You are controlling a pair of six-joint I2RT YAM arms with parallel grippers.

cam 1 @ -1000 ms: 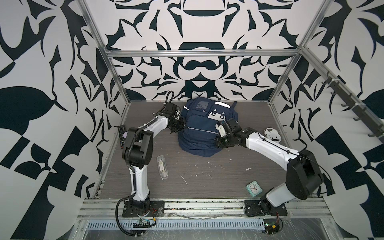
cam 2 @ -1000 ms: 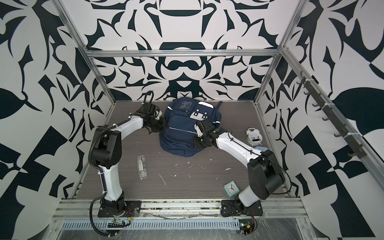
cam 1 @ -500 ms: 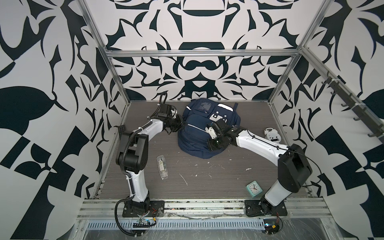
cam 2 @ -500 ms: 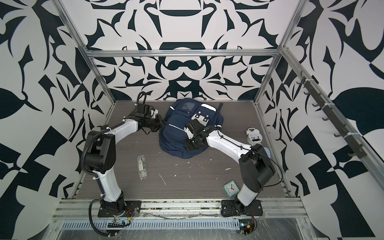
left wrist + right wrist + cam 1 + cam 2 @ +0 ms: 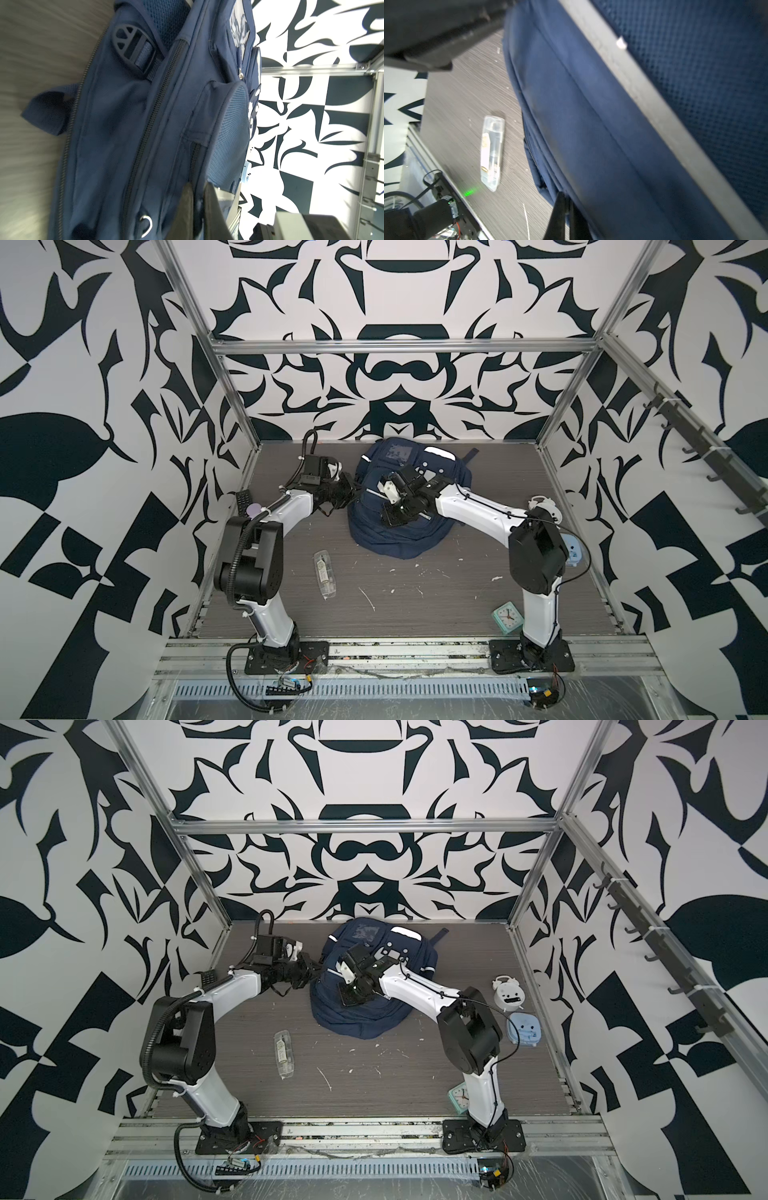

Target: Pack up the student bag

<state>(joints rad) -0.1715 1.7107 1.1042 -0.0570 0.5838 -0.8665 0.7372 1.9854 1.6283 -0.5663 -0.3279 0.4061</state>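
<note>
Left end effector [image 5: 198, 187], right end effector [image 5: 566, 199]: both pinching large navy-blue fabric backpack [image 5: 399, 537] edges; front surface [image 5: 415, 593] mostly open.

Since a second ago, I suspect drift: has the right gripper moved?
Yes. The right gripper moved left across the student bag, closer to the clear case, which stayed put.

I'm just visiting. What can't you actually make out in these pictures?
- Inside of the student bag: in every view, its own fabric covers it.
- Contents of the clear case: right wrist view blurred; top views too small.
- Green clock: in a top view, half behind the right arm.
- Dark remote: top views, buttons too small to read.
</note>
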